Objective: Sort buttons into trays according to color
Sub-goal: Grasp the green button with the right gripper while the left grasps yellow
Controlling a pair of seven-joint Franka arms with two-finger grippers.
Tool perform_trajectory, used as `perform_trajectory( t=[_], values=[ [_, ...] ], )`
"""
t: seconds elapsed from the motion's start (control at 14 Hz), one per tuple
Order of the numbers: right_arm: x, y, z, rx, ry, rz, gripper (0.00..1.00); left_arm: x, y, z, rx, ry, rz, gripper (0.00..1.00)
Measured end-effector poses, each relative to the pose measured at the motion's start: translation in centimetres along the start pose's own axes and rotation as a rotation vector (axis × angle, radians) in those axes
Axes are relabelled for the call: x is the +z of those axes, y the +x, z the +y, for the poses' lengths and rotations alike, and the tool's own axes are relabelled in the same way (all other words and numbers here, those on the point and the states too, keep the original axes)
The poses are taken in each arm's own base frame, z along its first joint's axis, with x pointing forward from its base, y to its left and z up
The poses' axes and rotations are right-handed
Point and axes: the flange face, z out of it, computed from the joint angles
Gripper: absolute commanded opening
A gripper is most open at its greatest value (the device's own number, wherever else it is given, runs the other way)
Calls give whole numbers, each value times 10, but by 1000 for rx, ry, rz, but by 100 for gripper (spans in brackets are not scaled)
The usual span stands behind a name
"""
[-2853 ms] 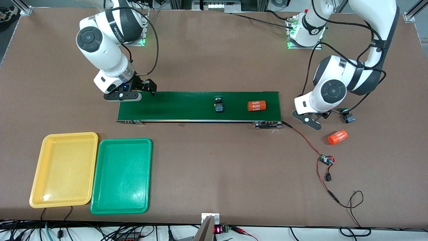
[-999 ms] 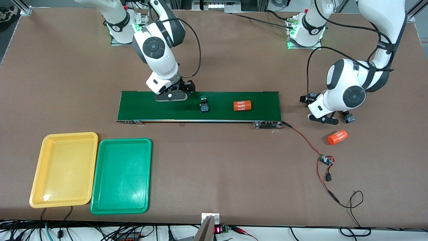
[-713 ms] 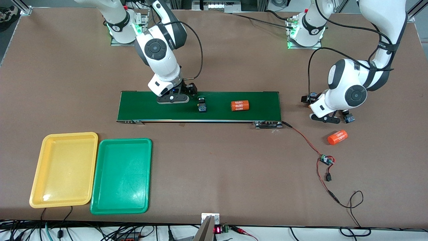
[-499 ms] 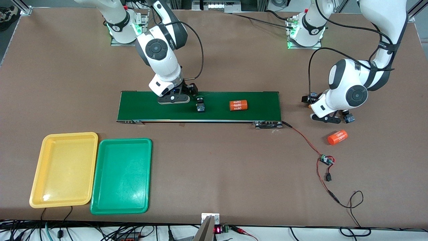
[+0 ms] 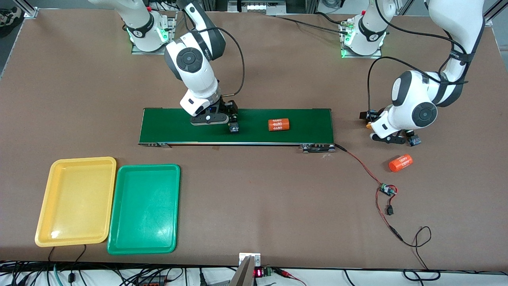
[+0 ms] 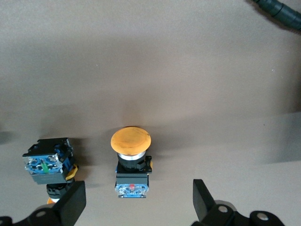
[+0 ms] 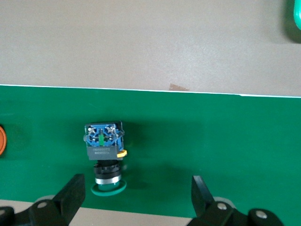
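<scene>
1. The right gripper [image 5: 217,119] hangs low over the green belt [image 5: 178,127], fingers [image 7: 70,193] spread wide and holding nothing.
2. A green-capped button [image 7: 104,157] lies on its side on the belt, in the gap between those fingers in the right wrist view; in the front view it [image 5: 233,127] shows just beside the gripper.
3. An orange cylinder [image 5: 278,124] with white print lies on the belt, toward the left arm's end from that button.
4. The left gripper [image 5: 391,137] is low over the counter [image 5: 254,190], off the belt's end, fingers [image 6: 73,205] spread and empty.
5. A yellow-capped button [image 6: 131,160] lies on the counter between the left fingers, touching neither.
6. Another button [image 6: 49,162] lies beside it, its cap mostly hidden by a finger.
7. A further button [image 5: 414,140] shows just beside the left gripper.
8. A second orange cylinder [image 5: 400,163] lies nearer the camera than the left gripper.
9. The yellow tray [image 5: 55,234] and green tray [image 5: 119,246] sit side by side near the camera, toward the right arm's end, with nothing in them.
</scene>
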Motion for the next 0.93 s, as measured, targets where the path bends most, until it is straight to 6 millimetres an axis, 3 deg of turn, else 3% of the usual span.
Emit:
perform_trajectory(
  t=[0.57,0.93],
  values=[
    [17,2,-9,-15,4,23,100,12,-4,-9,-17,-10,-24,100],
    [31,6,-14,-49,-16,24,100,31,-4,-9,-15,-18,-64,100]
  ],
)
